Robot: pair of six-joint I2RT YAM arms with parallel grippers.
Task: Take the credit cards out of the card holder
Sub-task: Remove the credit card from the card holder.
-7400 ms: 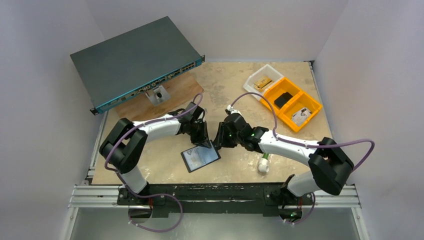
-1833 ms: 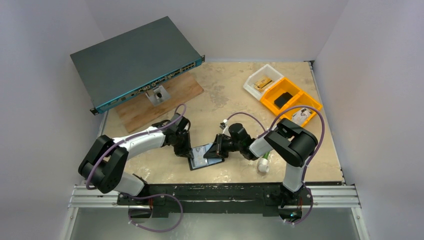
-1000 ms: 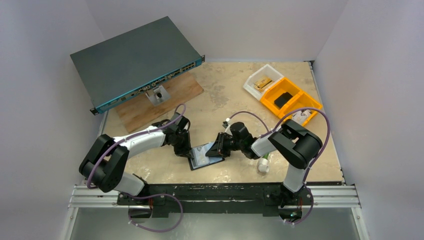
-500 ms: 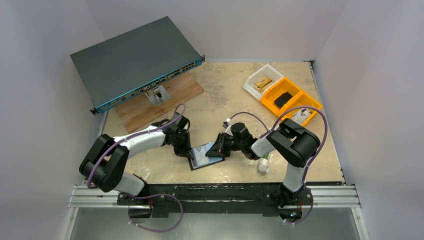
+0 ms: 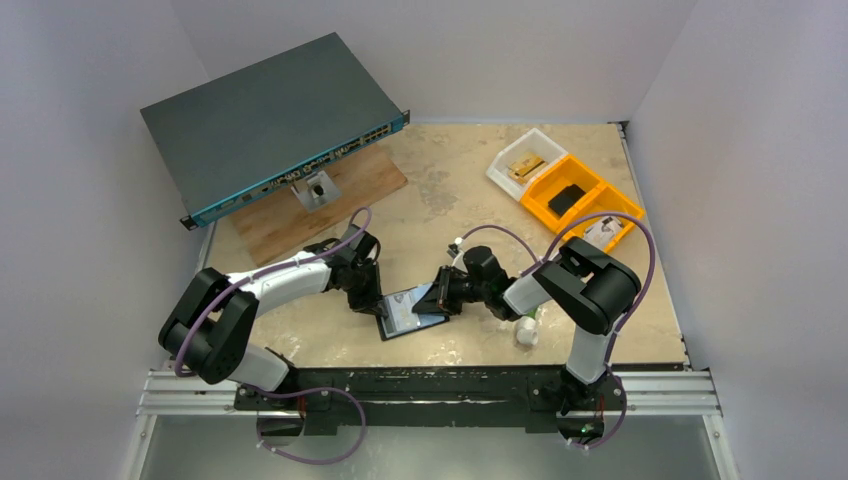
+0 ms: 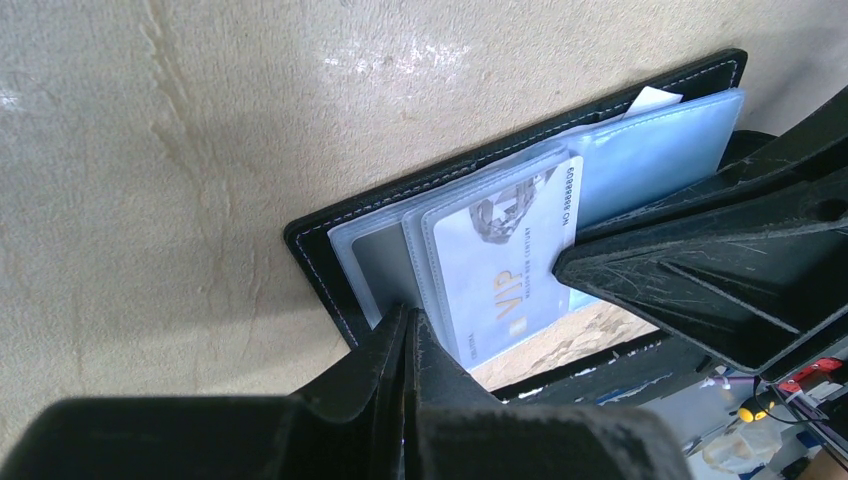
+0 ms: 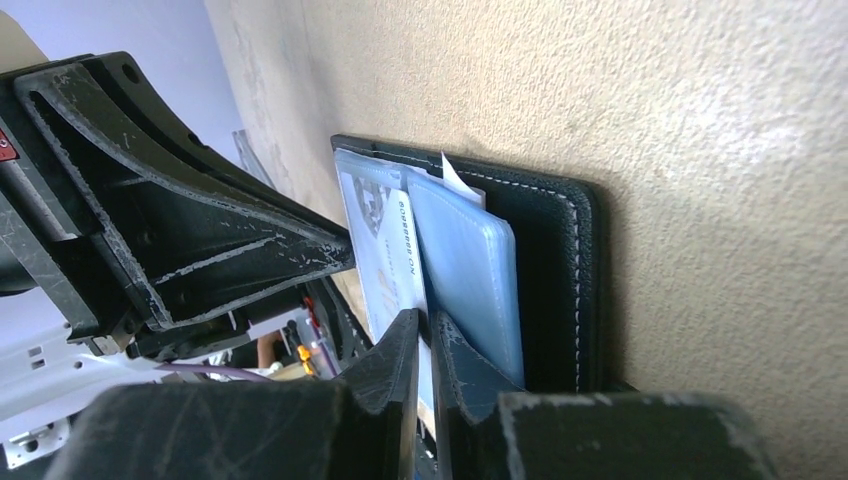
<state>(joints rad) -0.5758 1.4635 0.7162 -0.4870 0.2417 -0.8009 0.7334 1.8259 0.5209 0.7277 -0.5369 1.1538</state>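
An open black wallet lay flat on the tan worktop, with an end effector at either side of it. Pale blue-grey cards in clear sleeves fanned out of its inside, the top one printed "VIP".

The left end effector was fully closed, its tips touching the wallet's left edge where the sleeves begin. The right end effector reached in from the wallet's right. Its jaws were almost together, with a thin pale edge of the cards between them.

Seven seconds earlier the wallet had lain slightly nearer the arm bases, showing a mostly pale blue-grey face. The right arm had stretched out wide then; now its elbow stood folded up close to the wallet's right. Over the last second the arms and the wallet had barely moved, and only the right jaws had drawn closer together.

A grey switch sat well behind the wallet to its left, and orange bins well behind to its right.
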